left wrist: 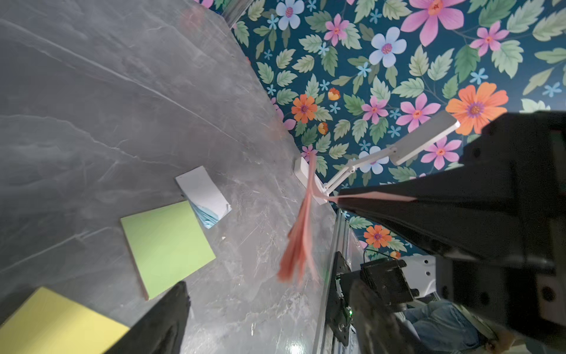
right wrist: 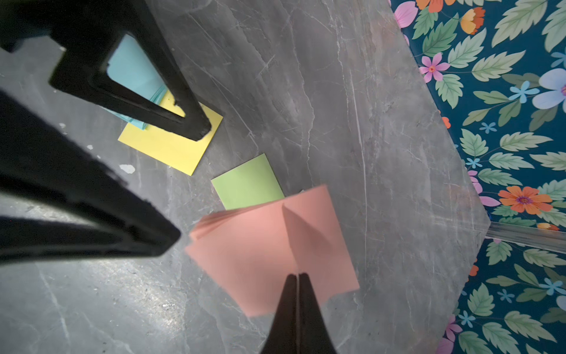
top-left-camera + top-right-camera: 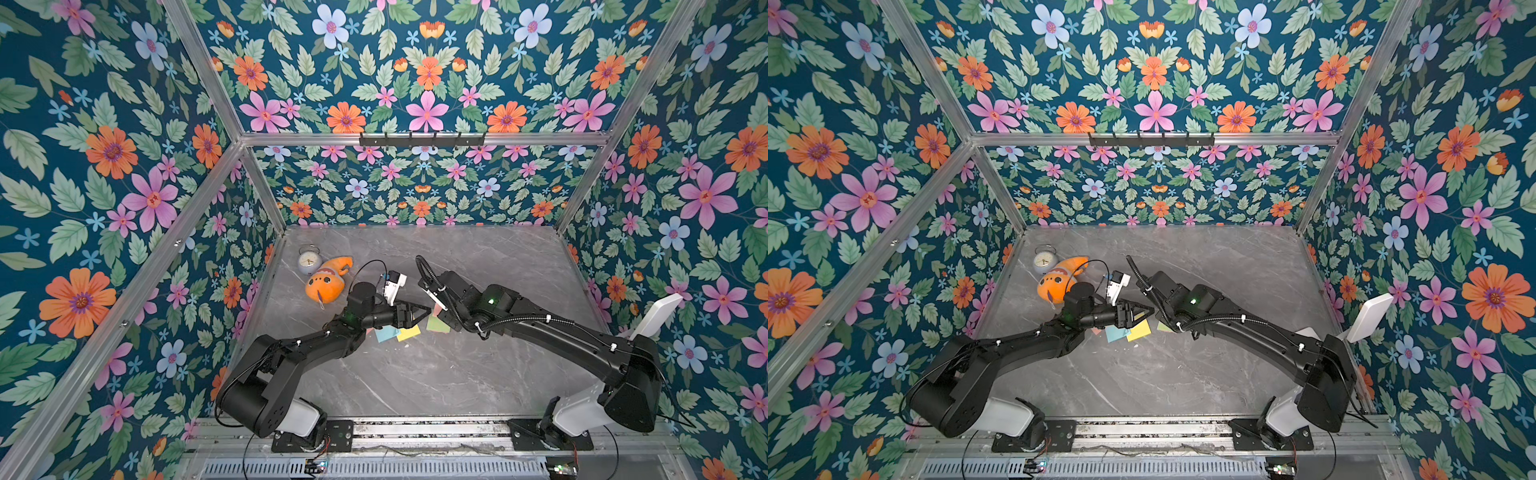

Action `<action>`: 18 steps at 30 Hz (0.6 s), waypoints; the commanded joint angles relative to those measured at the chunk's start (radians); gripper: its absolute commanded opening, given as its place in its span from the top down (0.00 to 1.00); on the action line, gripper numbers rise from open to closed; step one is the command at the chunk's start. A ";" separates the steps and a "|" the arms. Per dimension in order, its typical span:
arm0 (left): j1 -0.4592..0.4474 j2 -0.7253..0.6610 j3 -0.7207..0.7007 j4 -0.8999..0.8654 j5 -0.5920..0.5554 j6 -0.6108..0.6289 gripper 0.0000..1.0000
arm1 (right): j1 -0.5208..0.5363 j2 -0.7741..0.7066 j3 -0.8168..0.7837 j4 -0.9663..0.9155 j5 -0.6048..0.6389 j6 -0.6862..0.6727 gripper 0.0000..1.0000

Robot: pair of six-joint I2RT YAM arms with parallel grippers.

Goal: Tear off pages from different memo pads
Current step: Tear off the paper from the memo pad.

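Left of the green memo pad [image 3: 438,326] we see the blue memo pad [image 3: 386,333] overlapping a corner of the yellow memo pad [image 3: 409,332], both flat on the bench [image 3: 415,382]. The left pincer [image 3: 422,315] hovers over those two, jaws spread apart and holding nothing. Over the green memo pad, the right pincer [image 2: 297,277] is clamped on the salmon memo pad [image 2: 269,251] by one sheet, and the rest dangles fanned. A small white-topped pad, blue pages showing at one end, touches the green memo pad's corner on the side away from the yellow one.
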 commanded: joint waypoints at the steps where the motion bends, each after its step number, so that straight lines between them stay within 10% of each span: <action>1: -0.019 -0.001 0.003 0.084 0.030 0.015 0.17 | 0.009 -0.004 0.003 -0.012 -0.024 -0.017 1.00; 18: -0.054 0.103 0.036 0.217 0.121 -0.096 0.67 | 0.020 -0.021 -0.019 0.004 -0.065 0.020 1.00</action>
